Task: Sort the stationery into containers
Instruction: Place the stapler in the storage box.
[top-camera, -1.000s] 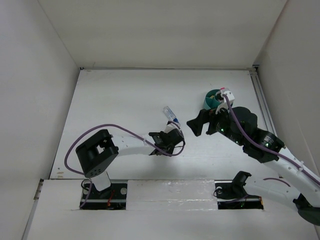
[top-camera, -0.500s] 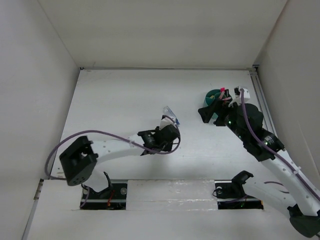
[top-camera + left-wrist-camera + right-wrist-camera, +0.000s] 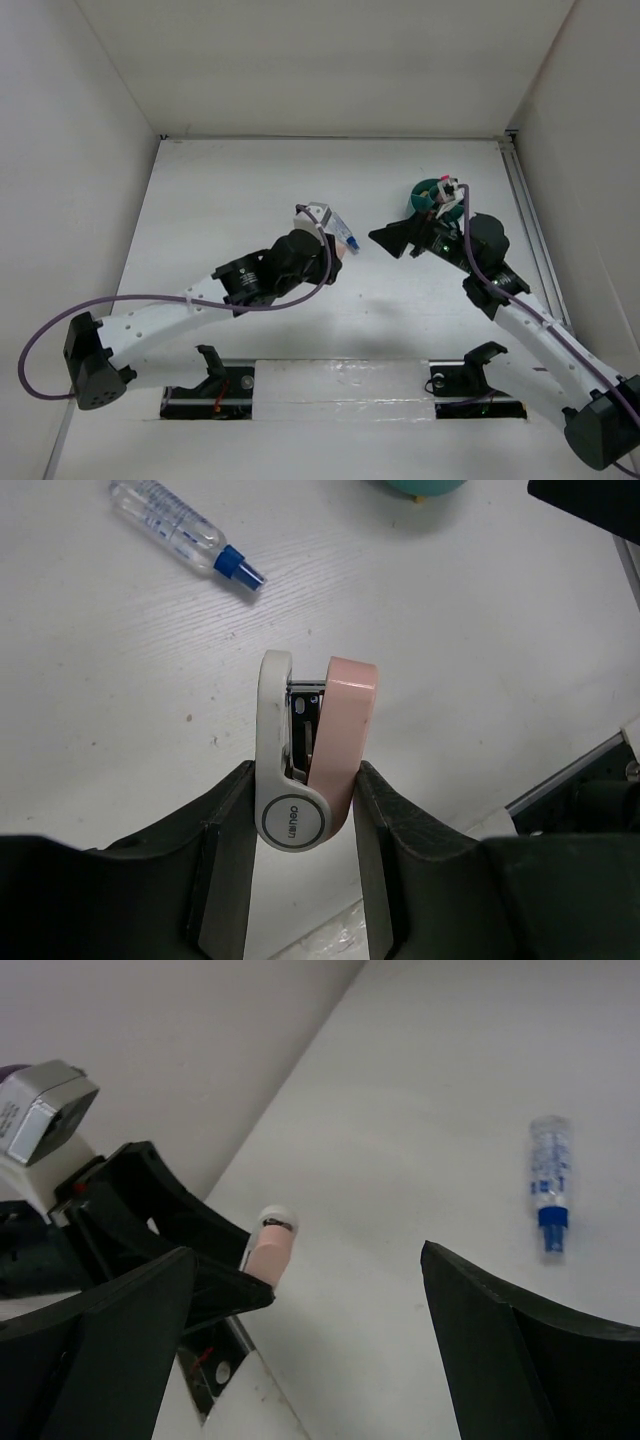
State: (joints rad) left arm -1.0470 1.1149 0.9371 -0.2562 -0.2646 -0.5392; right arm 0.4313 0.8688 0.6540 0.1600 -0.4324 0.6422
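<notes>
My left gripper (image 3: 303, 777) is shut on the white-and-pink stapler and holds it above the table; it also shows in the right wrist view (image 3: 271, 1249). In the top view the left gripper (image 3: 322, 232) is by the clear blue-capped tube (image 3: 343, 231), which lies on the table (image 3: 183, 531) (image 3: 549, 1184). My right gripper (image 3: 388, 238) is open and empty, its jaws wide apart (image 3: 308, 1280), left of the teal bowl (image 3: 426, 194). Pink-tipped items (image 3: 446, 181) stick out of the bowl. The bowl's rim shows at the top of the left wrist view (image 3: 425, 486).
White walls enclose the white table (image 3: 230, 190) on the left, back and right. A metal rail (image 3: 523, 195) runs along the right edge. The right arm's forearm (image 3: 490, 265) lies just right of the bowl.
The left arm has stretched forward and risen with the stapler in it. The right gripper has swung slightly left, away from the bowl.
</notes>
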